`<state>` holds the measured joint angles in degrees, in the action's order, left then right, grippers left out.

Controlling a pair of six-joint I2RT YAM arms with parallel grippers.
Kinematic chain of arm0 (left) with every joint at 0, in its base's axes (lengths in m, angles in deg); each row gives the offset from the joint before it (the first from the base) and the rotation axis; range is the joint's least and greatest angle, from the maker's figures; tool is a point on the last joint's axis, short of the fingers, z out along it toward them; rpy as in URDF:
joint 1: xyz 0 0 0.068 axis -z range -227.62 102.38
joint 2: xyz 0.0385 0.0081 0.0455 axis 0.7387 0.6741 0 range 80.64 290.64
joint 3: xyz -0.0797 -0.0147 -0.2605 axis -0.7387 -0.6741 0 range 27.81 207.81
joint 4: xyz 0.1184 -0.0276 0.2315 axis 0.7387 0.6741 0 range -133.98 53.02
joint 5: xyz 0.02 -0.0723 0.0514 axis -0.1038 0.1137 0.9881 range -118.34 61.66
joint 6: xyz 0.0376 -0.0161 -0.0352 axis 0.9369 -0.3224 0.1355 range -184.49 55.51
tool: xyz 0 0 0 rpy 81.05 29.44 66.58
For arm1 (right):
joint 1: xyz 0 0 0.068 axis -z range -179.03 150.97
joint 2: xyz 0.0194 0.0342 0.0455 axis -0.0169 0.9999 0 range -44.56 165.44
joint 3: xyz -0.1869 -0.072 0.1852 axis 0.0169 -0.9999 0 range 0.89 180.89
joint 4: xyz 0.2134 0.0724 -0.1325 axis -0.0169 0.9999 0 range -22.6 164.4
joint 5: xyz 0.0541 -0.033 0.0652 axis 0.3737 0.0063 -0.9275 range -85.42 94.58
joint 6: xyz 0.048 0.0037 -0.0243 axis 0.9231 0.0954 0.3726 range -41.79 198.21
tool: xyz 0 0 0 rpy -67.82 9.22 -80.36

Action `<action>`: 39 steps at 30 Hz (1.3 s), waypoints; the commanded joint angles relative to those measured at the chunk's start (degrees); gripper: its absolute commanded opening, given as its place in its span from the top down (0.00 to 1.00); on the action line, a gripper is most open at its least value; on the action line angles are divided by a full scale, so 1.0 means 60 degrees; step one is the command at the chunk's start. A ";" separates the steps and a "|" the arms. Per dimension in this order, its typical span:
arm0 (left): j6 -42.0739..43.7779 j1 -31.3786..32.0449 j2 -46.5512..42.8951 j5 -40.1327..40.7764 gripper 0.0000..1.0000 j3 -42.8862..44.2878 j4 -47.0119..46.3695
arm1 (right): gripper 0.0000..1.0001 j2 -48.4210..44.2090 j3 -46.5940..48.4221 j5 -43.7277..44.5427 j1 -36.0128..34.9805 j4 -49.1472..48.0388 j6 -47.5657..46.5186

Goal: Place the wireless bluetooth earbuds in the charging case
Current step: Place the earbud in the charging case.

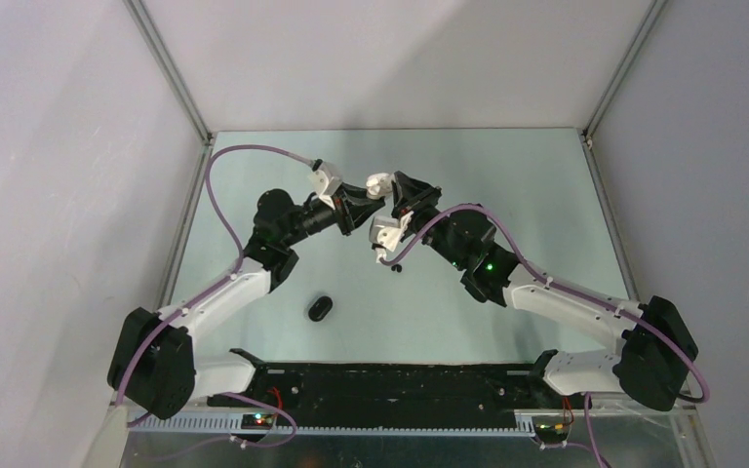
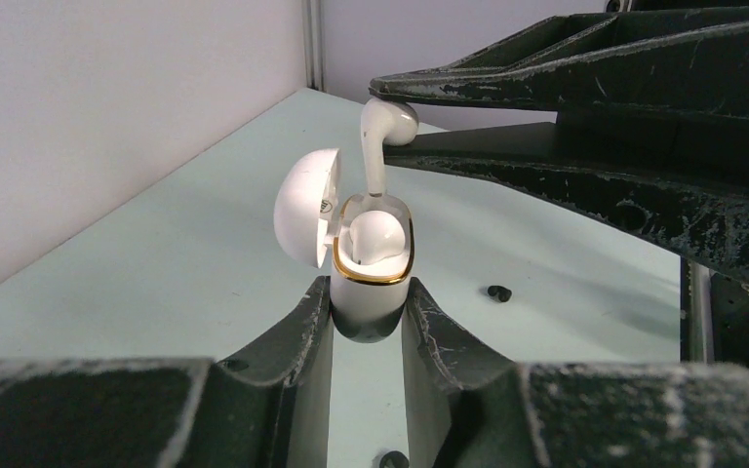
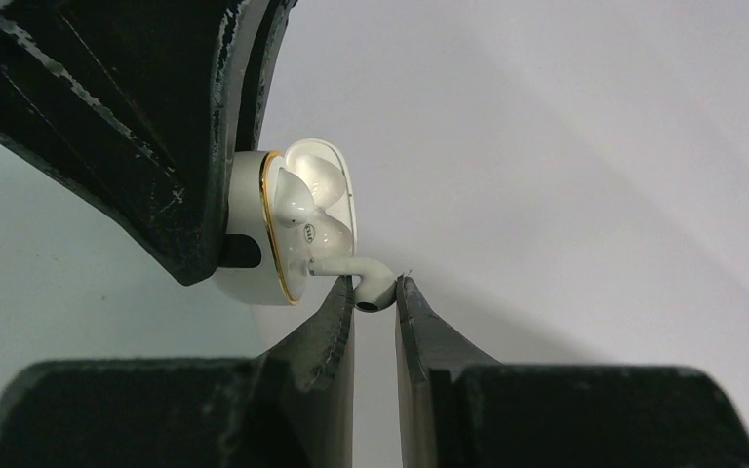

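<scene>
A white glossy earbud with a short stem [image 3: 356, 271] is pinched by its rounded head between the two black fingers of the right pincer [image 3: 375, 292]. The jaws stand only a sliver apart, closed onto the bud. Its stem points away from that pincer towards the mouth of a white pebble-shaped charging case with a gold rim [image 2: 371, 292], and the stem's tip sits right at the rim. Whether it has entered its socket cannot be told.

A second white earbud [image 2: 371, 239] lies seated in the case, just beside the incoming stem. The case's domed white lid [image 2: 304, 207] is hinged wide open, swung to the left in the left wrist view.

The left pincer [image 2: 369, 302] clamps the lower body of the case between its scuffed black fingers, one on each flank, and holds it upright and off the pale green tabletop [image 2: 185, 263].

From above, both arms reach inward and the two pincers meet near the middle of the tabletop, towards the far side. On the surface under them lies a tiny black earbud [image 1: 396, 265]. Nearer the arm bases, well apart from the pincers, a black oval case [image 1: 320, 308] rests closed.
</scene>
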<state>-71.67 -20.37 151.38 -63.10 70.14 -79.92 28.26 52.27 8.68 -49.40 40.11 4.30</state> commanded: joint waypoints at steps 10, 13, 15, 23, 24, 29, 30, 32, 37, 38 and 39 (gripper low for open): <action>0.0044 0.0088 -0.0315 0.0107 1.00 -0.0083 -0.0984 | 1.00 0.0085 0.0323 -0.0273 0.0020 -0.0192 -0.0856; -0.0055 0.0086 -0.0429 0.0215 1.00 -0.0180 -0.1293 | 1.00 0.0166 0.0262 -0.0324 0.0034 -0.0321 -0.1138; -0.0148 0.0088 -0.0504 0.0281 1.00 -0.0265 -0.1411 | 1.00 0.0201 0.0238 -0.0331 0.0044 -0.0444 -0.1286; -0.0265 0.0090 -0.0418 0.0634 1.00 -0.0297 -0.1524 | 1.00 0.0258 0.0169 -0.0568 0.0027 -0.0864 -0.1733; -0.0303 0.0089 -0.0392 0.0783 1.00 -0.0299 -0.1535 | 1.00 0.0242 0.0168 -0.0793 0.0022 -0.0870 -0.1761; -0.0604 0.0089 -0.0352 0.1245 1.00 -0.0195 -0.1679 | 1.00 0.0193 0.0168 -0.1069 0.0016 -0.0790 -0.1998; -0.0638 0.0088 -0.0324 0.1264 1.00 -0.0194 -0.1682 | 1.00 0.0197 0.0168 -0.1096 0.0016 -0.0787 -0.2046; -0.0616 0.0088 -0.0315 0.1293 1.00 -0.0224 -0.1685 | 1.00 0.0209 0.0168 -0.1163 0.0034 -0.0803 -0.2115; -0.0549 0.0088 -0.0302 0.1238 1.00 -0.0239 -0.1685 | 0.96 0.0162 0.0168 -0.1318 0.0032 -0.0693 -0.2268; -0.0540 0.0088 -0.0296 0.1238 1.00 -0.0238 -0.1685 | 0.93 0.0158 0.0168 -0.1362 0.0031 -0.0673 -0.2311; -0.0536 0.0088 -0.0296 0.1249 1.00 -0.0241 -0.1685 | 0.92 0.0144 0.0161 -0.1403 0.0038 -0.0621 -0.2343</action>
<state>-75.02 -19.98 150.38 -58.49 67.95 -86.11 29.79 52.27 4.13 -48.72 37.77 -8.05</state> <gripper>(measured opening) 0.298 0.191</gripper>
